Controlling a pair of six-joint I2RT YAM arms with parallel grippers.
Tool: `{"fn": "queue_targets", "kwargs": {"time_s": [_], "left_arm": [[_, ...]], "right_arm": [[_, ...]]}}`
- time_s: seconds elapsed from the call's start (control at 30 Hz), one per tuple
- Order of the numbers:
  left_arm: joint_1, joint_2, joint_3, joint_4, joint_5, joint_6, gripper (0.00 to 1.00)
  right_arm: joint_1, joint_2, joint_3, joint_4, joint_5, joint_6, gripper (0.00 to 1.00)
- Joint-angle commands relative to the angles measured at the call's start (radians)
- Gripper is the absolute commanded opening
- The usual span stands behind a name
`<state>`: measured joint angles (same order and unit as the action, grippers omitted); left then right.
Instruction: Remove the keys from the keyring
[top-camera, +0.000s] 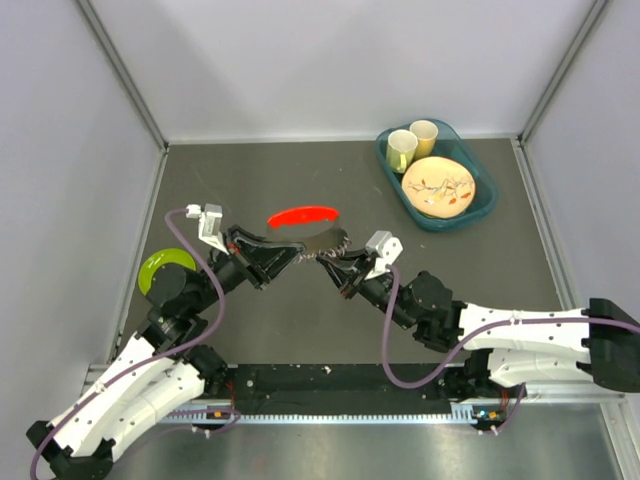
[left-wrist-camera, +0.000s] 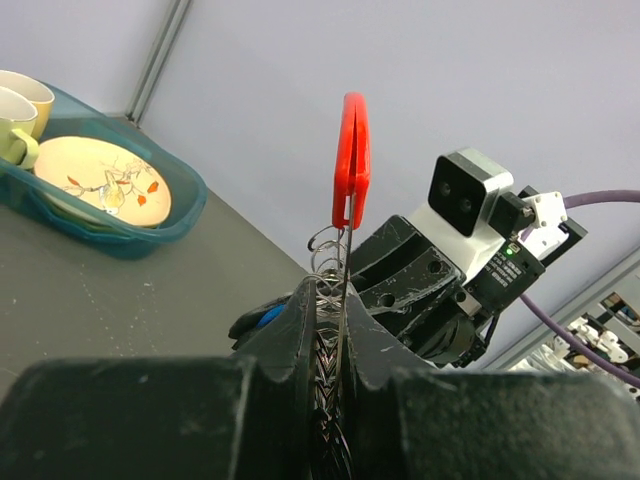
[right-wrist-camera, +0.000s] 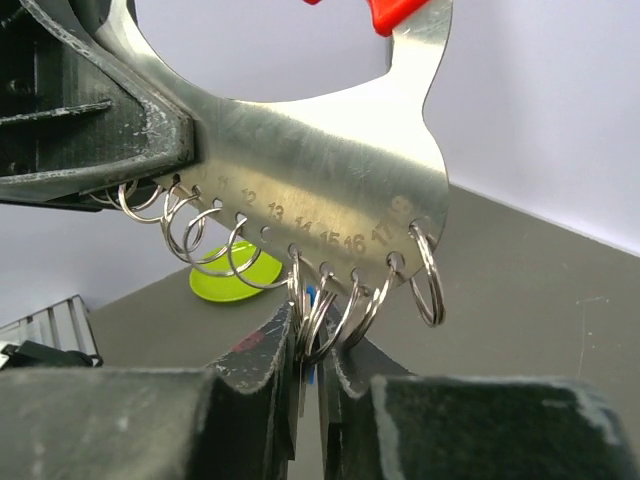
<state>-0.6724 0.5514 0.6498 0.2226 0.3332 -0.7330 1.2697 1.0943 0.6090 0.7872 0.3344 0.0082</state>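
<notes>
A flat steel plate (right-wrist-camera: 320, 170) with numbered holes and a red plastic handle (top-camera: 303, 215) hangs in the air between my grippers. Several thin silver keyrings (right-wrist-camera: 427, 275) hang from its lower edge. My left gripper (left-wrist-camera: 335, 300) is shut on the plate's edge, with the red handle (left-wrist-camera: 351, 160) standing above the jaws. My right gripper (right-wrist-camera: 310, 335) is shut on a keyring under the plate. A sliver of the blue key head (right-wrist-camera: 312, 296) shows between its jaws, and also in the left wrist view (left-wrist-camera: 268, 316). No separate red-headed key shows.
A green plate (top-camera: 165, 270) lies at the table's left, behind the left arm. A teal tray (top-camera: 490, 200) at the back right holds two cups (top-camera: 403, 150) and a patterned dish (top-camera: 438, 187). Grey walls close in the left, back and right sides.
</notes>
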Motion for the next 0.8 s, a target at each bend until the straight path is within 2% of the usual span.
{"fn": "queue_targets", "kwargs": {"time_s": [0.0,0.17,0.4,0.5,0.53,0.6,0.63,0.77], "left_arm": [[0.004,-0.018,0.017,0.046,-0.028,0.014,0.00],[0.002,-0.024,0.027,-0.009,-0.069,0.064,0.00],[0.002,-0.097,-0.027,-0.117,-0.198,0.103,0.01],[0.004,-0.104,-0.062,-0.134,-0.212,0.093,0.12],[0.002,-0.102,-0.065,-0.149,-0.218,0.095,0.25],[0.004,-0.105,-0.064,-0.207,-0.241,0.106,0.39],[0.002,-0.108,-0.059,-0.219,-0.243,0.110,0.50],[0.004,-0.145,-0.033,-0.336,-0.279,0.147,0.60]], "right_arm": [[0.014,-0.002,-0.005,0.052,-0.011,-0.004,0.00],[0.016,-0.034,-0.006,-0.005,-0.018,-0.004,0.00],[0.016,-0.188,0.049,-0.350,0.078,-0.105,0.00],[0.016,-0.220,0.095,-0.477,0.107,-0.163,0.00],[0.014,-0.231,0.101,-0.500,0.112,-0.178,0.00],[0.014,-0.258,0.116,-0.546,0.121,-0.221,0.00],[0.013,-0.267,0.132,-0.563,0.121,-0.235,0.00],[0.013,-0.292,0.178,-0.682,0.086,-0.299,0.00]]}}
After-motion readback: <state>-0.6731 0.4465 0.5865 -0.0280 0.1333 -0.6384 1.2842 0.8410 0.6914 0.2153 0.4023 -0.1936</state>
